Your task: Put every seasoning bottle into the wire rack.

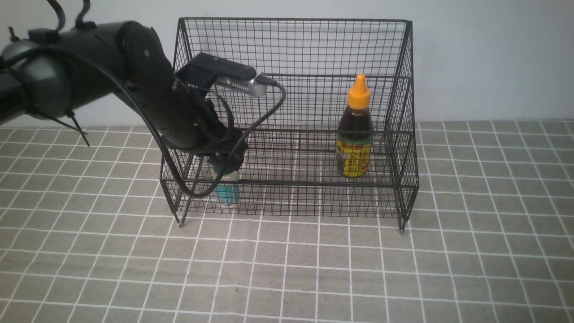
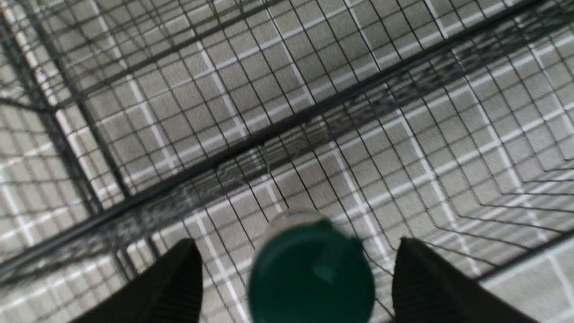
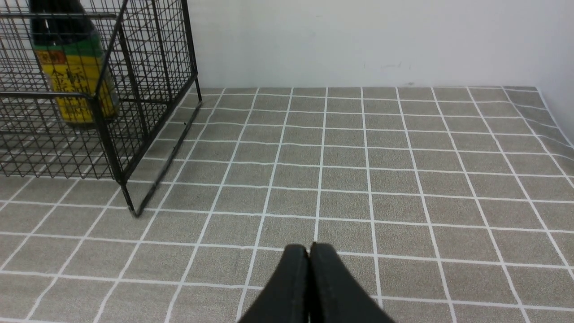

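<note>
The black wire rack point(image 1: 296, 45) stands at the back of the table. The small shaker point(image 1: 227, 190), teal label and dark green cap point(image 2: 311, 273), stands upright on the rack's lower tier at its left end. My left gripper point(image 1: 226, 159) hangs just above it, open. Its two fingers point(image 2: 179, 278) stand either side of the cap with a gap on each side. The dark-liquid bottle point(image 1: 354, 134), orange nozzle and yellow label, stands upright in the rack's right part and also shows in the right wrist view point(image 3: 76, 76). My right gripper point(image 3: 308, 246) is shut and empty, low over the cloth to the right of the rack point(image 3: 107, 134).
A grey checked cloth point(image 1: 314, 269) covers the table. A white wall point(image 1: 493, 54) rises behind the rack. The left arm point(image 1: 89, 67) and its cable point(image 1: 269, 112) reach in over the rack's left side.
</note>
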Robot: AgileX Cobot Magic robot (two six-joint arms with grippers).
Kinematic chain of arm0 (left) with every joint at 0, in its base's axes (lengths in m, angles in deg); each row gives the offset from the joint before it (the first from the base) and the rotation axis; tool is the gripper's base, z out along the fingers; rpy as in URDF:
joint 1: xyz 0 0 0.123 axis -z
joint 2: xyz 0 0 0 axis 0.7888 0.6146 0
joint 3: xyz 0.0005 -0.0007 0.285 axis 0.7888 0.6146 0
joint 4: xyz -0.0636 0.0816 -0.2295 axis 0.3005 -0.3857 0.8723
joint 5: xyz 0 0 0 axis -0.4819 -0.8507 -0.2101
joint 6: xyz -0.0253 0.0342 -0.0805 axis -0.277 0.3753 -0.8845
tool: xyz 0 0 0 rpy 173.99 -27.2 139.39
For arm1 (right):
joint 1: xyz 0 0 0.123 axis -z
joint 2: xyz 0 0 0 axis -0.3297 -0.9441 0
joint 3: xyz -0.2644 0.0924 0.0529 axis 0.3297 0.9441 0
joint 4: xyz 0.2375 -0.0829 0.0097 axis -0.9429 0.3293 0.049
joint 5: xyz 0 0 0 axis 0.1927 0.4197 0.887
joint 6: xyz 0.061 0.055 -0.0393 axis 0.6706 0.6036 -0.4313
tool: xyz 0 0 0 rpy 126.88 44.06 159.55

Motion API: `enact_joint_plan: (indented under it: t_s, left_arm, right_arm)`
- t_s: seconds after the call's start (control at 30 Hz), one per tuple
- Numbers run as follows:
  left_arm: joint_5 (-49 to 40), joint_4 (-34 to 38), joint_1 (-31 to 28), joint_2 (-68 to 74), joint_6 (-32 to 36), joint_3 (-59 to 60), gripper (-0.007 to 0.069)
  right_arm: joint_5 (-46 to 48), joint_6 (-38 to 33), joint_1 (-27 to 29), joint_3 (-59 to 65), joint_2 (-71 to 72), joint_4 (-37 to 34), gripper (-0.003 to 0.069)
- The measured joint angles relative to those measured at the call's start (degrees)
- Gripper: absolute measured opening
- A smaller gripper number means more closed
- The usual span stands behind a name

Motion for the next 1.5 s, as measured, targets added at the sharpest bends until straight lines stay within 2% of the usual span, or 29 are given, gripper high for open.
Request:
enact_joint_plan:
  t_s: [0.07,0.13,0.23,0.27,0.3,0.37,0.43,0.53,0.77,0.9,0.93,0.97,1.03,1.07,1.27,1.5]
  left_arm:
    - [-2.07,-1.00,0.00,-1.91,-2.35,-1.86,0.0493]
    - [-4.40,-2.76,0.00,-4.79,-5.42,-4.46,0.0434]
    - [-8.15,-6.17,0.00,-11.29,-9.76,-8.19,0.0282]
    - [-8.59,-6.57,0.00,-12.33,-10.16,-8.45,0.0254]
    - [-10.10,-7.80,0.00,-16.72,-10.94,-9.02,0.0124]
    - [-11.28,-8.42,0.00,-21.47,-11.26,-9.18,0.0048]
    - [-11.22,-8.66,0.00,-29.50,-12.12,-7.76,0.0008]
    - [-7.33,-8.22,0.00,-43.46,-14.16,-0.96,-0.0007]
    - [9.75,-7.78,0.00,-68.57,-16.73,21.76,-0.0007]
    - [24.15,-8.04,0.00,-81.12,-16.65,34.48,-0.0007]
    - [30.29,-8.50,0.00,-86.35,-16.67,39.22,-0.0007]
    - [31.99,-8.59,0.00,-87.83,-16.67,39.85,-0.0007]
    - [42.00,-8.65,0.00,-98.03,-16.72,47.76,-0.0007]
    - [43.74,-8.65,0.00,-100.91,-16.76,50.22,-0.0007]
    - [46.30,-8.65,0.00,-104.55,-16.57,56.15,-0.0007]
    - [40.59,-8.65,0.00,-104.44,-15.78,58.12,-0.0007]
  right_arm:
    - [0.00,0.00,0.00,0.00,0.00,0.00,-0.0014]
    - [0.00,0.00,0.00,0.00,0.00,0.00,-0.0014]
    - [0.00,0.05,0.00,0.00,0.00,0.00,-0.0014]
    - [0.00,0.05,0.00,0.00,0.00,0.00,-0.0014]
    - [0.00,0.05,0.00,0.00,0.00,0.00,-0.0014]
    - [0.00,0.05,0.00,0.00,0.00,0.00,-0.0014]
    - [0.00,0.05,0.00,0.00,0.00,0.00,-0.0014]
    - [0.00,0.05,0.00,0.00,0.00,0.00,-0.0014]
    - [0.00,0.05,0.00,0.00,0.00,0.00,-0.0014]
    - [0.00,0.05,0.00,0.00,0.00,0.00,-0.0014]
    - [0.00,0.05,0.00,0.00,0.00,0.00,-0.0014]
    - [0.00,0.11,0.00,0.00,0.00,0.00,-0.0014]
    - [0.00,0.16,0.00,0.00,0.00,0.00,-0.0014]
    - [0.00,0.16,0.00,0.00,0.00,0.00,-0.0014]
    - [-0.05,0.21,0.00,0.00,0.00,0.00,-0.0014]
    - [-0.05,0.21,0.00,0.00,0.00,-0.05,-0.0014]
